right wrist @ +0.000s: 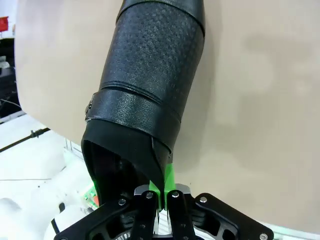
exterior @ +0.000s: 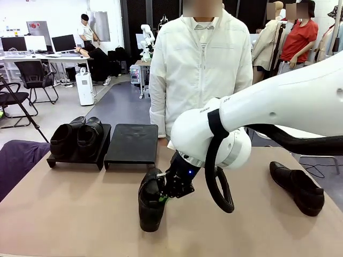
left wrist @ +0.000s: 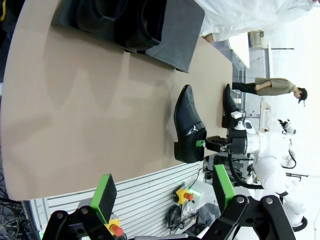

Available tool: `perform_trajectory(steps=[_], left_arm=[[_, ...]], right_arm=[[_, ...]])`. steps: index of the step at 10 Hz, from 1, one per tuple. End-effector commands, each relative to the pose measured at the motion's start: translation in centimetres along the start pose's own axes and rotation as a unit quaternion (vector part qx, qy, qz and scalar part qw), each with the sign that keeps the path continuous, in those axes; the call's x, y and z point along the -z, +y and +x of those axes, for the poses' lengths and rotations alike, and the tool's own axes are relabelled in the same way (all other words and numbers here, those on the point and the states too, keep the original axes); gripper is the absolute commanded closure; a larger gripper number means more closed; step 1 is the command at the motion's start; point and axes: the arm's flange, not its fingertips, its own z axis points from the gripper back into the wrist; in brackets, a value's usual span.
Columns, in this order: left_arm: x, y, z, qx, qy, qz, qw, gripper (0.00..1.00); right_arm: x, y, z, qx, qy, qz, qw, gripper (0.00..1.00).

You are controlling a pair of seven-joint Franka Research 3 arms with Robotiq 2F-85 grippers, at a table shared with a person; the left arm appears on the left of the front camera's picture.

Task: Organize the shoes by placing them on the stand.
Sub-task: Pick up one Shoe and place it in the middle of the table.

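Note:
My right gripper (exterior: 163, 195) is shut on the back rim of a black dress shoe (exterior: 150, 206) near the table's front middle. In the right wrist view the green pads (right wrist: 168, 181) pinch the shoe's (right wrist: 150, 75) collar. I cannot tell whether it touches the table. The stand's left tray (exterior: 75, 159) holds a pair of shoes (exterior: 78, 136); the right tray (exterior: 133, 143) is bare. Another shoe (exterior: 298, 187) lies at the table's right. My left gripper (left wrist: 164, 174) is open, high above the table's near edge, and looks down on the held shoe (left wrist: 189, 125).
A person in a white jacket (exterior: 198, 69) stands at the far side behind the stand. A dark purple cloth (exterior: 19, 160) lies off the table's left edge. The brown table (exterior: 80, 214) is bare between the stand and the held shoe.

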Motion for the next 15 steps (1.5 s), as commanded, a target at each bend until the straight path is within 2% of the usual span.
perform_trajectory(steps=[1,4,5,6,7,9,10,11,14,15], left_arm=[[-0.1,0.0,-0.2,0.000,0.002,0.002,1.000,0.00],[-0.1,0.0,-0.2,0.000,0.002,0.002,1.000,0.00],[-0.1,0.0,-0.2,0.000,0.002,0.002,1.000,0.00],[-0.1,0.0,-0.2,0.000,0.002,0.002,1.000,0.00],[-0.1,0.0,-0.2,0.000,0.002,0.002,1.000,0.00],[-0.1,0.0,-0.2,0.000,0.002,0.002,1.000,0.00],[-0.1,0.0,-0.2,0.000,0.002,0.002,1.000,0.00],[-0.1,0.0,-0.2,0.000,0.002,0.002,1.000,0.00],[-0.1,0.0,-0.2,0.000,0.002,0.002,1.000,0.00],[-0.1,0.0,-0.2,0.000,0.002,0.002,1.000,0.00]], right_arm=[[0.2,0.7,-0.1,0.013,0.008,-0.024,1.000,1.00],[1.2,-0.2,-0.1,0.016,0.006,-0.018,1.000,1.00],[1.2,-0.5,-0.2,0.013,0.004,-0.013,1.000,0.66],[1.1,-0.7,-0.3,0.012,0.009,-0.007,1.000,0.07],[0.6,-0.8,-0.4,0.009,0.002,0.000,1.000,0.00],[-1.3,-1.3,-1.2,-0.005,-0.002,0.021,1.000,0.00],[-3.1,-2.8,-1.7,-0.030,0.005,0.044,0.999,0.00],[-6.5,-6.5,-2.5,-0.034,0.023,0.061,0.997,0.00],[-17.4,-20.1,-4.4,0.007,0.016,0.043,0.999,0.00],[-21.3,-24.7,-4.9,0.017,0.011,0.090,0.996,0.00]])
